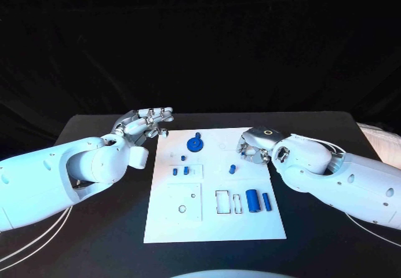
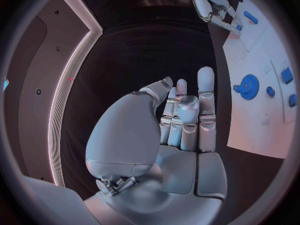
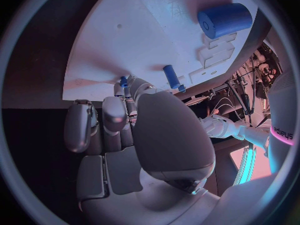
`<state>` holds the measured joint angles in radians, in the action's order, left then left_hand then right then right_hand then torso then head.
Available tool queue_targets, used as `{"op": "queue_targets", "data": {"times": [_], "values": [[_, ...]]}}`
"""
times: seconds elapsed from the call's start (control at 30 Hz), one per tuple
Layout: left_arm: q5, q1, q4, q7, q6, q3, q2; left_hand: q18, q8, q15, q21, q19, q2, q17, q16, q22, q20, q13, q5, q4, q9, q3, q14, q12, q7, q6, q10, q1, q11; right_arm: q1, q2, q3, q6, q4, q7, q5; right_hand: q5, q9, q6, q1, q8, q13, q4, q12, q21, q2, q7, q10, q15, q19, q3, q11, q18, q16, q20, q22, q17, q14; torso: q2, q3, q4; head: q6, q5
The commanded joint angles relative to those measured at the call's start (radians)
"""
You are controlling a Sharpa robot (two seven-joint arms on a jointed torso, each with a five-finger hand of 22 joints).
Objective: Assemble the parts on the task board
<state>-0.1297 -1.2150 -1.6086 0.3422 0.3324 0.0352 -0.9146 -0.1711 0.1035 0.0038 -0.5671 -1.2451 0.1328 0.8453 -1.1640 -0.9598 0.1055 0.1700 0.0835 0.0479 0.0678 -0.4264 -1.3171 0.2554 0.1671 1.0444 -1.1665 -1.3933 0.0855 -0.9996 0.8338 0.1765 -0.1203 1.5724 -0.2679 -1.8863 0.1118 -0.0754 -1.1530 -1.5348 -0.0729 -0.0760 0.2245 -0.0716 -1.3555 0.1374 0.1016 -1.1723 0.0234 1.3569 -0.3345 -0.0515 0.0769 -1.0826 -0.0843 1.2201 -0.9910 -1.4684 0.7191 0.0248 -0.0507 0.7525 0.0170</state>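
The white task board [image 1: 167,223] lies in the middle of the table. On it a blue gear [image 1: 196,143] sits near the far edge, with small blue pegs [image 1: 179,171] below it and one peg [image 1: 232,169] further right. A thick blue cylinder [image 1: 252,201] and a thin blue rod [image 1: 266,201] lie at the near right. My left hand [image 1: 149,123] hovers at the board's far left corner with straight fingers and nothing in it [image 2: 181,120]. My right hand [image 1: 255,147] hangs over the right edge with curled fingers [image 3: 119,115]. A bit of blue shows at their tips; whether it is held is unclear.
A rectangular frame [image 1: 222,201] and a slim white piece [image 1: 236,202] lie beside the cylinder. A raised white panel with a round hole [image 1: 183,202] takes up the board's near left. Bare black table [image 1: 92,237] lies to both sides of the board.
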Motion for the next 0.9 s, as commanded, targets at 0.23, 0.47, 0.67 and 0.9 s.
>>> {"op": "queue_targets", "data": {"times": [0.23, 0.47, 0.67, 0.9], "values": [[0.037, 0.0, 0.005, -0.004, -0.013, -0.001, 0.003, -0.01, 0.003, 0.002, 0.012, 0.01, -0.006, -0.008, 0.008, 0.007, 0.0, 0.002, 0.004, -0.007, 0.001, 0.001, 0.011, 0.009, 0.002, -0.009, 0.011, -0.007, 0.002, 0.004, -0.004, -0.006, 0.063, -0.005, -0.026, -0.034, -0.047, -0.001, -0.011, -0.017, 0.006, 0.012, -0.035, -0.004, 0.006, -0.003, 0.005, -0.018, 0.001, 0.004, -0.056, -0.001, 0.005, 0.007, 0.001, 0.001, 0.005, -0.016, -0.001, 0.0004, 0.0009, 0.005, 0.0], [0.051, 0.0, 0.008, -0.02, -0.028, -0.001, 0.004, 0.023, 0.005, 0.003, -0.179, -0.066, -0.007, 0.026, -0.017, -0.108, 0.001, 0.006, 0.004, -0.007, 0.0, 0.002, -0.004, 0.02, 0.004, -0.015, 0.022, -0.005, 0.003, 0.005, -0.003, -0.008, 0.076, -0.005, -0.04, -0.053, -0.058, 0.0, -0.01, 0.002, 0.008, 0.013, -0.041, -0.002, 0.014, 0.01, 0.007, -0.019, 0.001, -0.002, -0.067, -0.003, 0.007, 0.018, 0.001, -0.009, 0.018, -0.013, -0.001, 0.0005, 0.0009, 0.006, 0.001], [0.064, 0.0, 0.009, -0.033, -0.042, -0.001, 0.006, 0.026, 0.008, 0.004, -0.209, -0.083, -0.006, 0.011, -0.012, -0.128, 0.002, 0.009, 0.003, -0.006, 0.0, 0.005, 0.001, 0.031, 0.005, -0.019, 0.029, -0.002, 0.004, 0.006, -0.003, -0.008, 0.08, -0.002, -0.045, -0.058, -0.06, 0.001, -0.006, 0.01, 0.009, 0.013, -0.042, 0.001, 0.018, 0.017, 0.007, -0.015, 0.004, -0.006, -0.07, -0.003, 0.008, 0.026, 0.001, -0.014, 0.027, -0.01, -0.001, 0.0006, 0.0003, 0.006, 0.003], [0.068, 0.0, 0.012, -0.038, -0.046, -0.001, 0.007, 0.023, 0.009, 0.005, -0.188, -0.074, -0.006, -0.01, 0.001, -0.116, 0.002, 0.01, 0.004, -0.007, 0.0, 0.004, 0.012, 0.036, 0.005, -0.021, 0.034, -0.004, 0.004, 0.007, -0.002, -0.008, 0.079, 0.001, -0.048, -0.062, -0.06, 0.001, -0.005, 0.012, 0.009, 0.013, -0.043, 0.002, 0.018, 0.019, 0.007, -0.013, 0.004, -0.006, -0.072, -0.003, 0.008, 0.029, 0.002, -0.015, 0.029, -0.01, 0.0, 0.0011, 0.001, 0.005, 0.003]]}}
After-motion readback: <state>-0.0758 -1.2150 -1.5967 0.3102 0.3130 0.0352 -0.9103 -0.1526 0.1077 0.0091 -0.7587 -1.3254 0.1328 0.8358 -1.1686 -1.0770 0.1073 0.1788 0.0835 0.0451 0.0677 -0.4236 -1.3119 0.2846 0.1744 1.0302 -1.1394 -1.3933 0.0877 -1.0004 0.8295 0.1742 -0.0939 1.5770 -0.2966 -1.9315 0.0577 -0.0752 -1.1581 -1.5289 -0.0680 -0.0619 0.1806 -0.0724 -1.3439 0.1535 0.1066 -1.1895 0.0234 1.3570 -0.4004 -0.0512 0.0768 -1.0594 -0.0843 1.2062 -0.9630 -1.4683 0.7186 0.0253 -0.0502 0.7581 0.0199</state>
